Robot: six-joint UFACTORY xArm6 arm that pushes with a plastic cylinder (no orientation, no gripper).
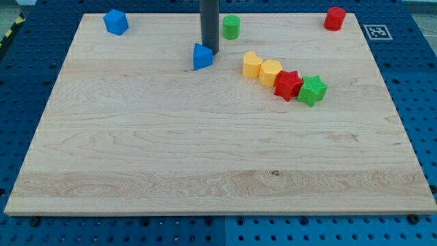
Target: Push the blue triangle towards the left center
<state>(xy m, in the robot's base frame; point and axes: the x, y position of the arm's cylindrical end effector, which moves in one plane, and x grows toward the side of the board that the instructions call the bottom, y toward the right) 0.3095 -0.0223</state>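
Observation:
The blue triangle lies on the wooden board near the view's top, a little left of centre. My tip stands at the triangle's upper right edge, touching or almost touching it. The dark rod rises from there out of the view's top.
A blue block sits at the top left. A green cylinder stands just right of the rod. A red cylinder sits at the top right. Two yellow blocks, a red star and a green star form a touching diagonal row.

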